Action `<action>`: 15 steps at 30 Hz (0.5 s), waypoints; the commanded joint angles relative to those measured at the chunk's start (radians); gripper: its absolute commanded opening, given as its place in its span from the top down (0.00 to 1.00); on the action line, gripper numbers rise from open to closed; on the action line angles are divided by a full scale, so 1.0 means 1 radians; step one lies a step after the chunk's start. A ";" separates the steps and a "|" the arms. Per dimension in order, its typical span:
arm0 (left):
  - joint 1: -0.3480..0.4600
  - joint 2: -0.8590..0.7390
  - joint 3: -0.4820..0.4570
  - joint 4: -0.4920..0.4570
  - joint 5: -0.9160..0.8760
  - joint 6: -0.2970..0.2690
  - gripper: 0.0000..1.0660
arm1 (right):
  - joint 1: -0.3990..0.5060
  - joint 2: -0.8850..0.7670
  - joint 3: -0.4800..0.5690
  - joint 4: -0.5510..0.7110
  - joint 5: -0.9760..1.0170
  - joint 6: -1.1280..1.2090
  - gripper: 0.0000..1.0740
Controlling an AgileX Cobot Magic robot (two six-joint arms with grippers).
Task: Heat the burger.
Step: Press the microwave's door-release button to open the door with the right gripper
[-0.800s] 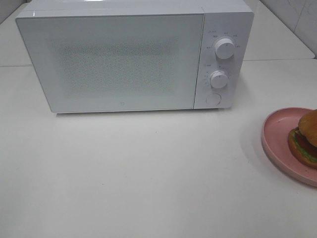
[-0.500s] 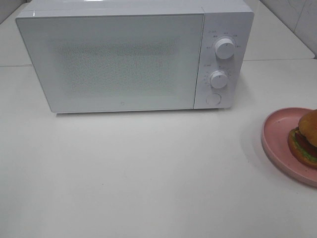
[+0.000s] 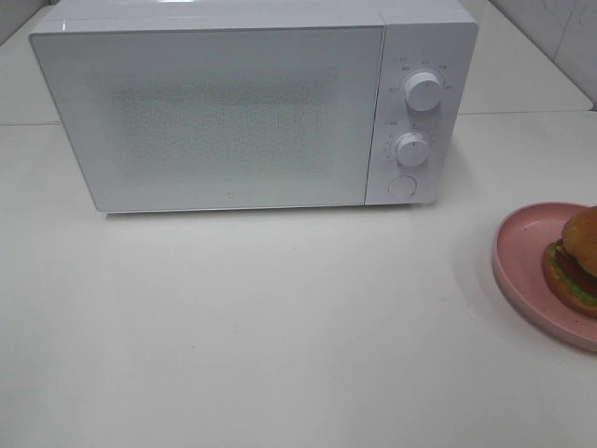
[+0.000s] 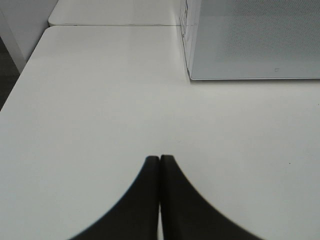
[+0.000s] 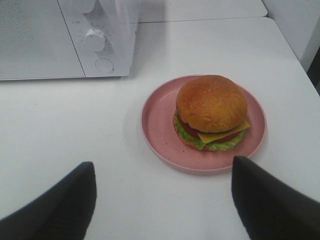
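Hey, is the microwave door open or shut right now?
Shut. The microwave door sits flush with the control panel, no interior showing, and the burger sits outside on the pink plate.

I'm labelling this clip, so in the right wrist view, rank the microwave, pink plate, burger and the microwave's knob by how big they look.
1. microwave, though the frame cuts it off
2. pink plate
3. burger
4. knob, which looks smallest but sits farther from the camera
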 commanded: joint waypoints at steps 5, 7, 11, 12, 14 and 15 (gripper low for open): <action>-0.006 -0.022 0.001 -0.004 -0.007 -0.001 1.00 | 0.003 -0.026 0.003 0.001 -0.012 0.000 0.34; -0.006 -0.022 0.001 -0.004 -0.007 -0.001 1.00 | 0.003 -0.026 0.003 0.001 -0.012 0.000 0.34; -0.006 -0.022 0.001 -0.004 -0.007 -0.001 1.00 | 0.003 -0.026 0.003 0.001 -0.012 0.000 0.34; -0.006 -0.022 0.001 -0.004 -0.007 -0.001 1.00 | 0.003 -0.026 0.003 0.001 -0.012 0.000 0.34; -0.006 -0.022 0.001 -0.004 -0.007 -0.001 1.00 | 0.003 -0.026 0.003 0.001 -0.012 0.000 0.34; -0.006 -0.022 0.001 -0.004 -0.007 -0.001 1.00 | 0.003 -0.026 0.003 0.001 -0.012 0.000 0.34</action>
